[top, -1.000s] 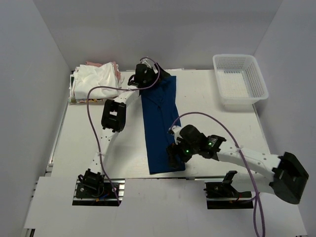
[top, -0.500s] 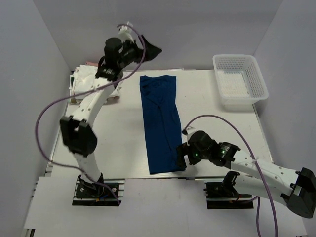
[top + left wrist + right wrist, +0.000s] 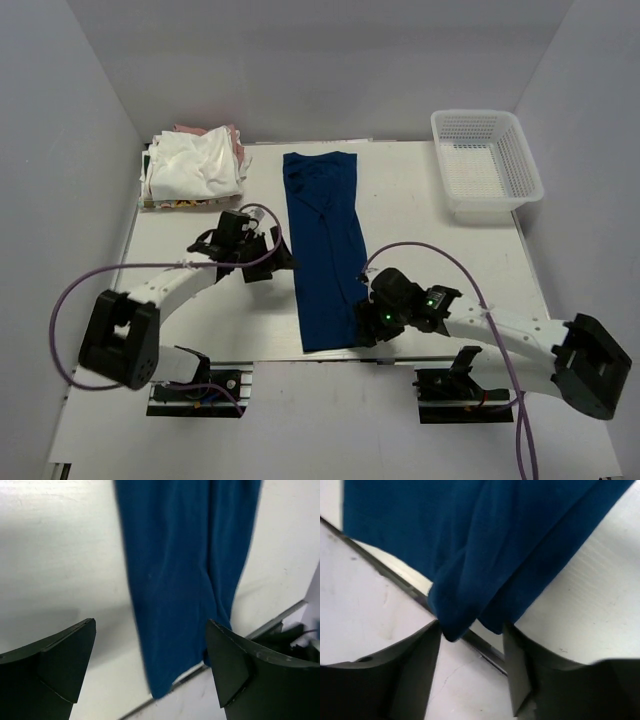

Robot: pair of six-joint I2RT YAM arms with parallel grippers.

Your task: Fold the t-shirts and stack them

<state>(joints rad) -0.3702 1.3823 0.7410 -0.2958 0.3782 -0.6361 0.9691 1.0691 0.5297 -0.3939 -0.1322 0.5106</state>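
I see the navy t-shirt (image 3: 322, 240) lying as a long, smooth strip of soft cloth down the white table (image 3: 430, 240). My right gripper (image 3: 366, 325) is closing on its bunched near corner at the table's edge. My left gripper (image 3: 272, 252) hovers spread wide and empty, just left of the strip. Rumpled white shirts (image 3: 192, 163) are heaped at the far left corner, with pink cloth (image 3: 237, 140) mostly hidden behind them.

- navy t-shirt (image 3: 185, 580): my left wrist view cuts it off at the top edge.
- pink t-shirt (image 3: 228, 135): I see only a sliver behind the white t-shirts (image 3: 190, 165).
- right gripper (image 3: 471, 626): grip on the navy corner, I cannot tell.
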